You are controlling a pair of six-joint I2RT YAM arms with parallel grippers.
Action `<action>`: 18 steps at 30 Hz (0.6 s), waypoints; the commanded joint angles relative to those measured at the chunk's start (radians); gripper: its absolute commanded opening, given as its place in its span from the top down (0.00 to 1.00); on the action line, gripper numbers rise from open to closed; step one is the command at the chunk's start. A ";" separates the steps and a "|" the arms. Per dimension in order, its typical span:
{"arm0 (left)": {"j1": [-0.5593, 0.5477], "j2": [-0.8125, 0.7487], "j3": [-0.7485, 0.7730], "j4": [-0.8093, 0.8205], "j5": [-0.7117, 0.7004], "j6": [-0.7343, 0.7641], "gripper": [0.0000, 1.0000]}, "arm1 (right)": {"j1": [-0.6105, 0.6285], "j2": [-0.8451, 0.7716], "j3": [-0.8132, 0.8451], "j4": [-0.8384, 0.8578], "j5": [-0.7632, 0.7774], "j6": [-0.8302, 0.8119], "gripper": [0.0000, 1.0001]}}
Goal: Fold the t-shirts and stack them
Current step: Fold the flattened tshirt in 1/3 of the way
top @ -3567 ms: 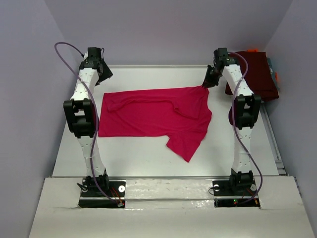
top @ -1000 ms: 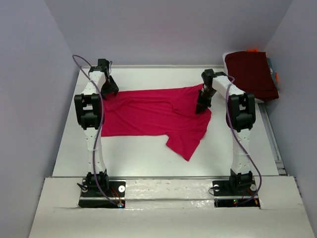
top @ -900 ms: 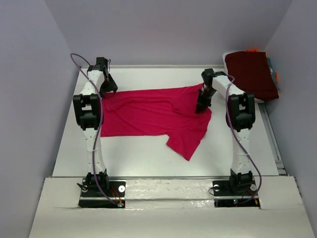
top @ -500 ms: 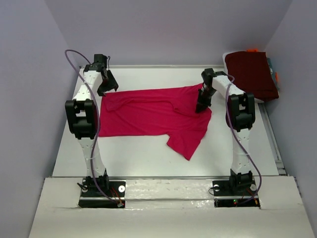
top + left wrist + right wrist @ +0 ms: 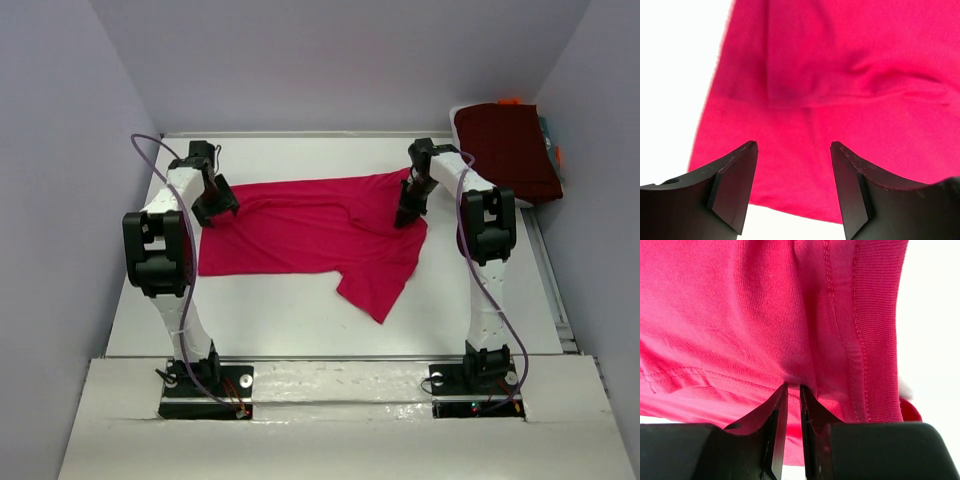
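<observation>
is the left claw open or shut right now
Open: the left claw fingers stand apart above the pink shirt, cloth showing between them.

Overhead, two wrist close-ups on t-shirt (image 5: 310,225)

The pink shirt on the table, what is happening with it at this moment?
The robot is working on the crimson-pink t-shirt, which lies spread but wrinkled on the table. The right gripper is shut on cloth near its far right edge. The left gripper hangs open over the far left corner, holding nothing. A folded dark maroon garment lies at the far right.
</observation>
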 commanded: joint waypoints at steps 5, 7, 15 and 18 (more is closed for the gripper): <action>0.037 -0.054 0.003 0.049 0.005 -0.002 0.29 | -0.005 -0.004 -0.039 0.040 0.019 -0.014 0.78; 0.037 -0.050 -0.003 0.059 0.003 -0.002 0.29 | -0.005 -0.005 -0.042 0.042 0.020 -0.014 0.78; 0.037 -0.038 -0.025 0.082 0.046 -0.004 0.37 | -0.005 -0.004 -0.050 0.042 0.023 -0.014 0.79; 0.046 -0.038 -0.034 0.085 0.039 -0.005 0.37 | -0.005 -0.002 -0.055 0.045 0.022 -0.014 0.79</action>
